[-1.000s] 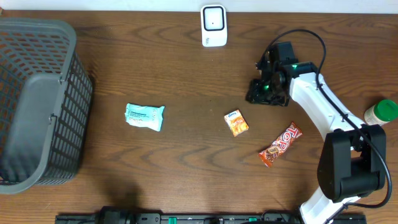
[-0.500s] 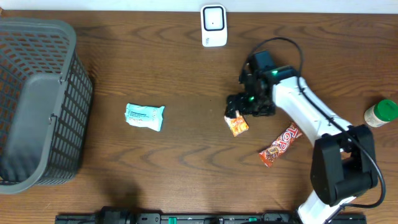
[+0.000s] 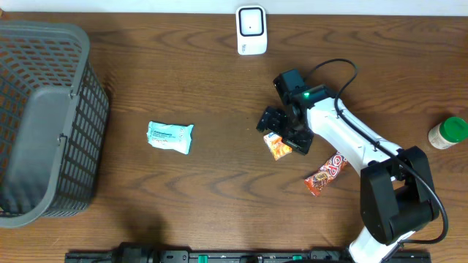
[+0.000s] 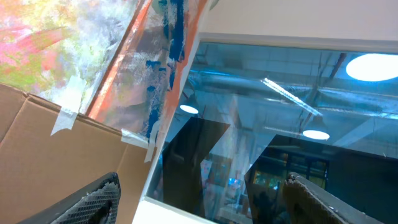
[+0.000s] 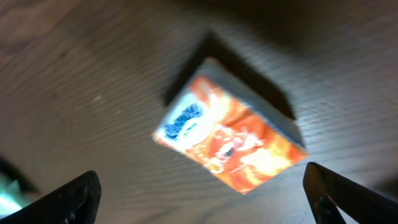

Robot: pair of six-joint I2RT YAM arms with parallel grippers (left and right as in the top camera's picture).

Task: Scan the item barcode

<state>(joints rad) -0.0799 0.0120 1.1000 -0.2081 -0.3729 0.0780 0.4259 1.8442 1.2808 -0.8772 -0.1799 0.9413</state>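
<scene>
From above, the small orange cardboard box lies flat on the brown wooden surface, right of its middle. The right arm's fingers stand spread apart right over the box's far end. The white scanner stands at the far edge, a grey plastic mesh basket fills the left side, a pale blue wrapped packet lies left of the middle, a red-orange candy bar lies toward the near right, and a green-lidded jar sits at the right edge. In the left wrist view, the left arm's fingers are apart on nothing, aimed up at ceiling lights. In the blurred right wrist view, the box lies skewed between the parted right fingers, untouched. To grasp well, I judge the wrist should turn to square with the box's long sides, descend to straddle them, and close without covering the barcode face, which cannot be made out here.
</scene>
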